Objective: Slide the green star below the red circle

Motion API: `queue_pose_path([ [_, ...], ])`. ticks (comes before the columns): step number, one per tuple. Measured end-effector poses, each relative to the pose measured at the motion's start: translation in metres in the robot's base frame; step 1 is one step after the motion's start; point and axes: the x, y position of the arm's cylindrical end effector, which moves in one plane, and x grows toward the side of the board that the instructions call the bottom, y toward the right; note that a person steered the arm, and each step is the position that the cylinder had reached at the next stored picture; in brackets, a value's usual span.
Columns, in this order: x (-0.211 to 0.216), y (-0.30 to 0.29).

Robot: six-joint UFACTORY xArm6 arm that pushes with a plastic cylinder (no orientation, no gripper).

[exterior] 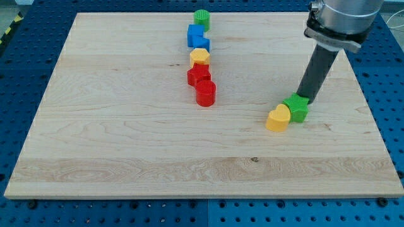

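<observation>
The green star (295, 108) lies at the view's right of the wooden board, touching a yellow heart (277, 118) at its lower left. My tip (303, 96) rests just above and to the right of the green star, touching or nearly touching its upper edge. The red circle (206, 93) stands near the board's middle, at the bottom end of a column of blocks, well to the left of the star.
The column above the red circle holds a red block (197, 76), a yellow hexagon (199, 57), two blue blocks (197, 36) and a green circle (201, 17) at the top. The wooden board (126, 126) lies on a blue perforated table.
</observation>
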Motion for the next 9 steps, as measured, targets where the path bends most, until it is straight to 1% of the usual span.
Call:
queue_pose_path([
  [1, 0.021, -0.037],
  [2, 0.028, -0.048],
  [3, 0.03, -0.027],
  [4, 0.06, -0.003],
  [5, 0.091, -0.019],
  [6, 0.084, -0.048],
  [7, 0.074, -0.045],
  [8, 0.078, -0.012],
  [9, 0.068, -0.008],
])
